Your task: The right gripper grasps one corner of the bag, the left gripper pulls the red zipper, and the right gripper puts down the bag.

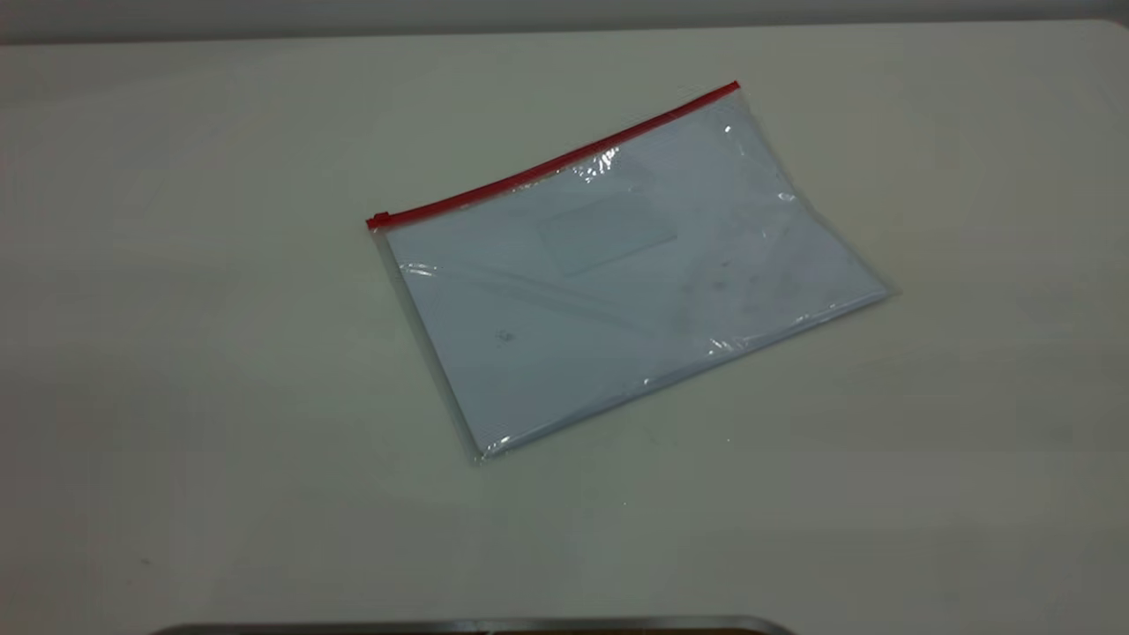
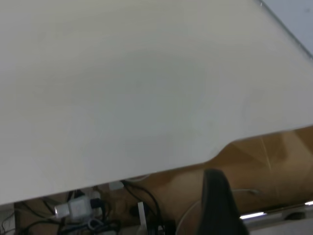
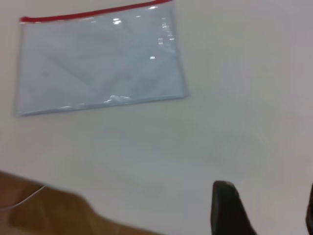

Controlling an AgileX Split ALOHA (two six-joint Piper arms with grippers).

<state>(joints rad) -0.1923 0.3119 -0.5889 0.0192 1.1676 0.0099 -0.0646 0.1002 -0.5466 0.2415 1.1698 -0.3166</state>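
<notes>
Bag (image 1: pixel 631 273) flat on table (image 1: pixel 176 353), red zipper (image 1: pixel 551 164) untouched — well ahead of right gripper (image 3: pixel 264 210), fingers (image 3: pixel 227 208) apart. Left gripper (image 2: pixel 220 205) off table edge — spread unclear.

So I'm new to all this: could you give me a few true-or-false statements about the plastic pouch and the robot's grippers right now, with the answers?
1. The bag lies flat on the table. True.
2. The right gripper is clamped on a corner of the bag. False: in its wrist view its fingers stand apart over bare table, well away from the bag.
3. The red zipper runs along the bag's far long edge in the exterior view. True.
4. The slider tab sits at the strip's right end in the exterior view. False: the small red tab is at the left end.
5. The left gripper is pulling the zipper. False: it hangs off the table's edge, touching nothing.
</notes>
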